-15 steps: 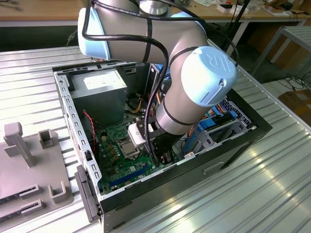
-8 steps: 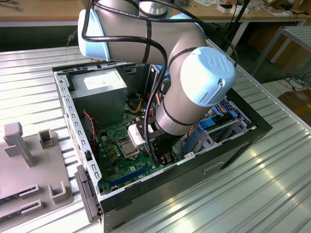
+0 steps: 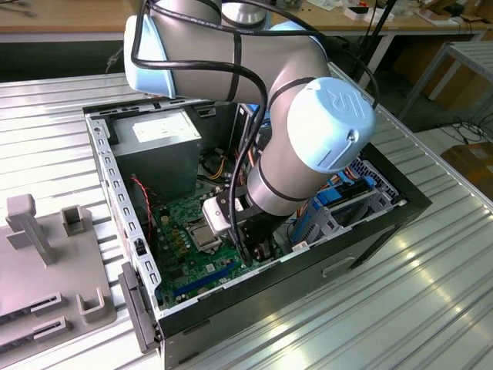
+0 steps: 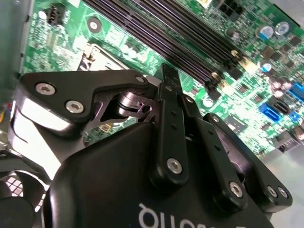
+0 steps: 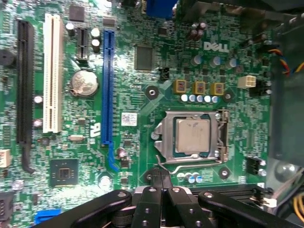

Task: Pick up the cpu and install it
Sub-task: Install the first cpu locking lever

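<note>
I find the gripper [image 5: 160, 183] clenched, its two black fingers [image 5: 164, 190] pressed flat together with nothing between them. In both wrist views the fingertips meet in a single narrow blade, and they hang above the motherboard [image 5: 128, 71] without touching it.

The cpu [image 5: 192, 136] sits inside the square metal socket frame [image 5: 164, 135] on the board, its silver-grey top level and square to the frame. In the first wrist view the closed fingertips stand just beside the frame's edge, over the thin wire lever [image 5: 187, 167] that runs along that side. The cpu itself is apart from the fingers.

In the exterior view the arm [image 3: 308, 146] reaches down into the open computer case [image 3: 370, 231], which lies on its side on the ribbed metal bench [image 3: 431, 308]. The socket frame [image 3: 202, 233] lies near the middle of the board, with the wrist close beside it on the exterior view's right. The grey power supply [image 3: 158, 150] fills the case's far corner on the exterior view's left.

Room is tight. The case wall [image 3: 115, 193] borders the board on the exterior view's left, and the drive bay with blue parts [image 3: 339, 202] closes it in on the exterior view's right. On the board, the blue slot [image 5: 108, 85], white slot [image 5: 52, 78] and black slot [image 5: 24, 80] lie well apart from the socket.
</note>
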Robot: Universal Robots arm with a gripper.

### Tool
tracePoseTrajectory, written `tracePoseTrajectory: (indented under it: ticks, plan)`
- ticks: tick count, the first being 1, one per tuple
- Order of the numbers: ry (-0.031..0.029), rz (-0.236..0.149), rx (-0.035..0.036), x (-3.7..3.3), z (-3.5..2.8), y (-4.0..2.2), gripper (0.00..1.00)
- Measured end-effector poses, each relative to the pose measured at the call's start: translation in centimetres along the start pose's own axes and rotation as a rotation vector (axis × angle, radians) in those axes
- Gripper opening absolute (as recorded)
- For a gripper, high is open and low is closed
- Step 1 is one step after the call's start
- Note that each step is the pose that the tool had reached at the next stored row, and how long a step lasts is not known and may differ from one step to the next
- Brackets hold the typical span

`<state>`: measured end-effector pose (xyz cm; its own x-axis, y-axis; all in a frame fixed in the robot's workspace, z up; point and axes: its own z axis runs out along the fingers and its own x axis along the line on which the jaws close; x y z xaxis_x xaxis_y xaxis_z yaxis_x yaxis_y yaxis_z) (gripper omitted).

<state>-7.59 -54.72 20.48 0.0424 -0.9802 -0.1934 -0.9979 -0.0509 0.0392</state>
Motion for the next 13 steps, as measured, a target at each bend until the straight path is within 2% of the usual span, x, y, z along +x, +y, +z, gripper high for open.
tracePoseTrajectory:
  ticks: [1, 2, 5, 9, 11, 13]
  plan:
    - [-0.0057, 0.000, -0.0002, -0.02, -0.10, 0.01, 0.11]
    - [-0.0085, 0.000, -0.0005, -0.02, -0.17, 0.01, 0.11]
    - [-0.0081, 0.000, -0.0034, 0.24, -0.28, 0.02, 0.11]
    - [-0.0028, 0.001, -0.0062, 0.42, -0.33, -0.02, 0.11]
    - [0.0062, 0.002, -0.0073, 0.48, -0.34, -0.09, 0.11]
    - [0.0117, 0.002, -0.0077, 0.51, -0.34, -0.15, 0.11]
